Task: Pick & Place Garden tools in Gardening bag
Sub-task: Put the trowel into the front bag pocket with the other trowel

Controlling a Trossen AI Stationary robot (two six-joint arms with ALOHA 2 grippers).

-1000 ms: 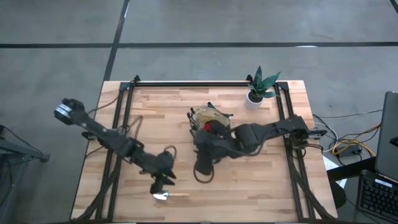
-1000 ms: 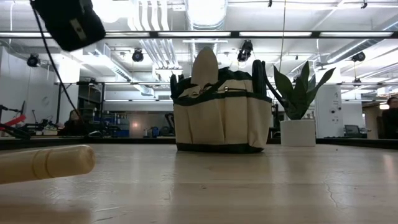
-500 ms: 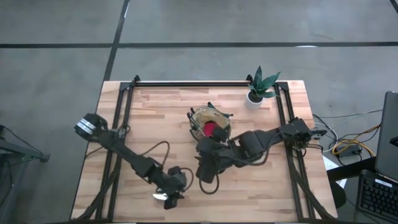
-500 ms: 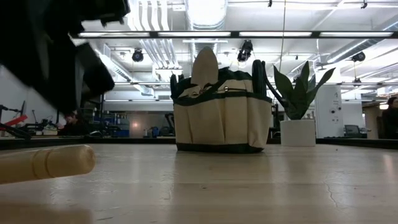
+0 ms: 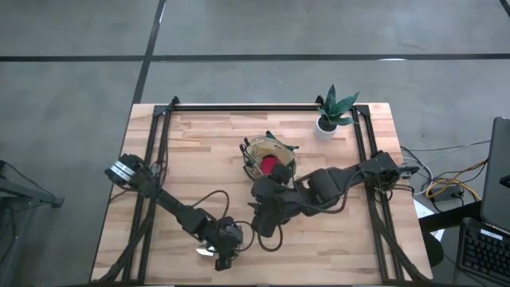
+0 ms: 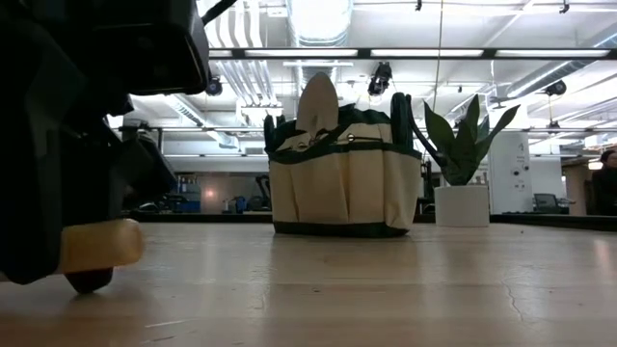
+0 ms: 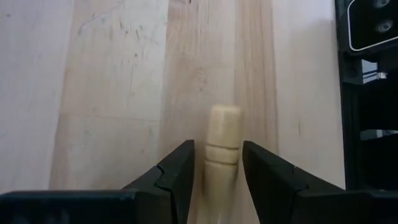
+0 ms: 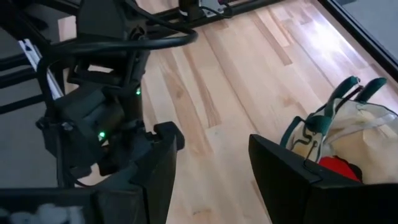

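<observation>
A trowel lies near the table's front edge; its metal blade (image 5: pixel 205 252) shows beside my left gripper (image 5: pixel 224 257), and its wooden handle (image 7: pixel 222 134) lies flat on the table. My left gripper (image 7: pixel 217 147) is open and low, one finger on each side of the handle. The handle's rounded end (image 6: pixel 98 245) sticks out past the dark fingers. The tan gardening bag (image 5: pixel 269 157) with green trim stands mid-table. It holds a red item (image 5: pixel 276 165), and a trowel blade (image 6: pixel 318 101) sticks up from it. My right gripper (image 5: pixel 267 222) hovers open in front of the bag, holding nothing.
A green plant in a white pot (image 5: pixel 327 123) stands at the far right, behind the bag. Black frame rails (image 5: pixel 151 159) run along both sides of the table. Bare wood lies between the bag and the front edge.
My left gripper has come down and toward the table's near edge, tipping further down, onto the trowel. Its fingers now stand on either side of the wooden handle, close to the table. The trowel has stayed where it was.
</observation>
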